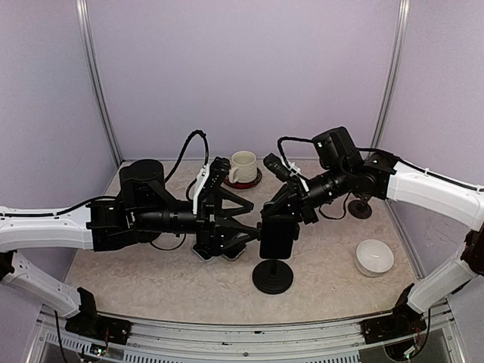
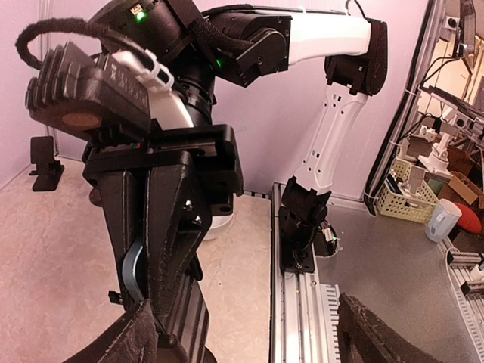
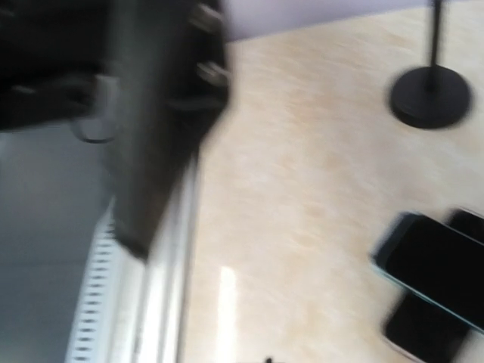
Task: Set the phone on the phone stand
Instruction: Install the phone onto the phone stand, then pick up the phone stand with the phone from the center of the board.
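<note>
The right gripper (image 1: 277,218) is clenched on the phone (image 1: 278,238). In the left wrist view its two black fingers (image 2: 178,227) press on either face, and the phone's teal edge shows between them. The phone stands upright directly over the stand (image 1: 273,280), at the top of its post; I cannot tell whether it is seated. The left gripper (image 1: 253,221) sits just left of the phone, its fingers spread wide and holding nothing.
</note>
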Robot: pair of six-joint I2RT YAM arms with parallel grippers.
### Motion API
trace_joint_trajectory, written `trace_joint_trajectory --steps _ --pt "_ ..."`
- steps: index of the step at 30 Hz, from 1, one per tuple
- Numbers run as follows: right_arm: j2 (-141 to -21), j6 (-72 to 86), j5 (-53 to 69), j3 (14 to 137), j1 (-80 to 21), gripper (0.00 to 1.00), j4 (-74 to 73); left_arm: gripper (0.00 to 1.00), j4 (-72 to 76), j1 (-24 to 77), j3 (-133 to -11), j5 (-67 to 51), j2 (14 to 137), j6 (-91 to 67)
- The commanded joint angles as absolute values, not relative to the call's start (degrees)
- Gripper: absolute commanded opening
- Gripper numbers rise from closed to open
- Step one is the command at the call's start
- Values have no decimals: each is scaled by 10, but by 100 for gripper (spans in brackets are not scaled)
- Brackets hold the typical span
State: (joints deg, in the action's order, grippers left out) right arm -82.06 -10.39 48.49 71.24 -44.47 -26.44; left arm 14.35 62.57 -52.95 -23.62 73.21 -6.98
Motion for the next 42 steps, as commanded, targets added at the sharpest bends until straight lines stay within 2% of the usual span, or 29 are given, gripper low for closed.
trace_joint_trajectory --steps 1,8,16,23,38,42 --pt "-792 -103 381 748 -439 0 -283 83 167 628 -520 -221 709 -68" --pt "-797 -118 354 783 -438 0 -311 96 167 628 -508 -211 700 -70" --pt "-815 -120 346 789 -433 0 -311 98 164 628 -501 -205 690 -71" --pt "-794 -122 339 768 -422 15 -317 98 161 628 -494 -201 682 -70" --pt "-739 -114 347 715 -417 25 -309 98 163 628 -503 -206 698 -67" --pt "-721 -108 361 716 -417 36 -296 99 160 628 -515 -208 710 -64"
